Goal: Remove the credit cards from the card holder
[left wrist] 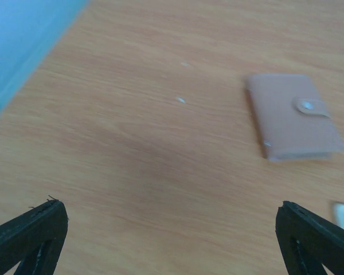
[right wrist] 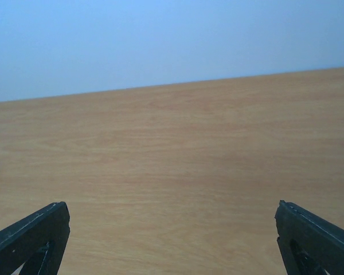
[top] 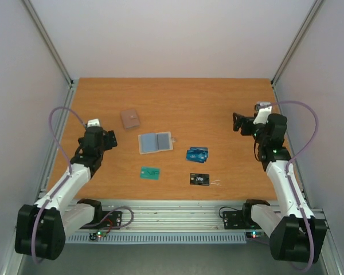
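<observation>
Left end effector (left wrist: pixel 171 206), black wedges, flanks grained wooden table (left wrist: pixel 160 114).

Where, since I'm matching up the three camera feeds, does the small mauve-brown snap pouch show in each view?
Top external: the mauve-brown pouch lies left of centre, just beyond the card holder.
Left wrist: the pouch is upper right, snap tab toward the right.
Right wrist: not in it.
Shared landmark: the orange wood tabletop, in all three.
</observation>
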`<act>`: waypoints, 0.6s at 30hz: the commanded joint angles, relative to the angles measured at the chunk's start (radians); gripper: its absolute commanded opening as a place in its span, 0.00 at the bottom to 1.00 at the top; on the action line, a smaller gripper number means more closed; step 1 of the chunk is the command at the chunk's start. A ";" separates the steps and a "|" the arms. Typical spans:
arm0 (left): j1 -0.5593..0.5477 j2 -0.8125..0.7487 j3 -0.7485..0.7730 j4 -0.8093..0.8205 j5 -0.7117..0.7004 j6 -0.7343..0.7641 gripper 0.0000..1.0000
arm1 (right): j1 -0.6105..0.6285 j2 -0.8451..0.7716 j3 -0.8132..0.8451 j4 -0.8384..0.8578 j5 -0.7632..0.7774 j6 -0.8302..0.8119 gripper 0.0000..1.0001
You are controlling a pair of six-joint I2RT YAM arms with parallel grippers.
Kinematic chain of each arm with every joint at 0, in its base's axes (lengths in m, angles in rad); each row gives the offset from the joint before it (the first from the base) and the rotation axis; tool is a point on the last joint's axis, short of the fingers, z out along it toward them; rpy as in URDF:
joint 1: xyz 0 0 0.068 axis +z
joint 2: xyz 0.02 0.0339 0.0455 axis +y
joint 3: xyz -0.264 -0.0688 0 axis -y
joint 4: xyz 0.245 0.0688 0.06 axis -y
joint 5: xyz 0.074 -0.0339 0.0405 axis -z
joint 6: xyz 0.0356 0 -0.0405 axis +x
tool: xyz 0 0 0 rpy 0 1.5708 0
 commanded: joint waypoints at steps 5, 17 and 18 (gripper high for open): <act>0.009 -0.059 -0.273 0.599 -0.279 0.109 0.99 | -0.007 -0.022 -0.376 0.516 0.265 0.028 0.98; 0.021 0.120 -0.372 0.986 -0.103 0.188 1.00 | -0.010 0.518 -0.520 1.231 0.165 -0.016 0.99; 0.021 0.152 -0.372 1.029 -0.070 0.195 0.99 | -0.010 0.590 -0.517 1.294 0.150 -0.019 0.99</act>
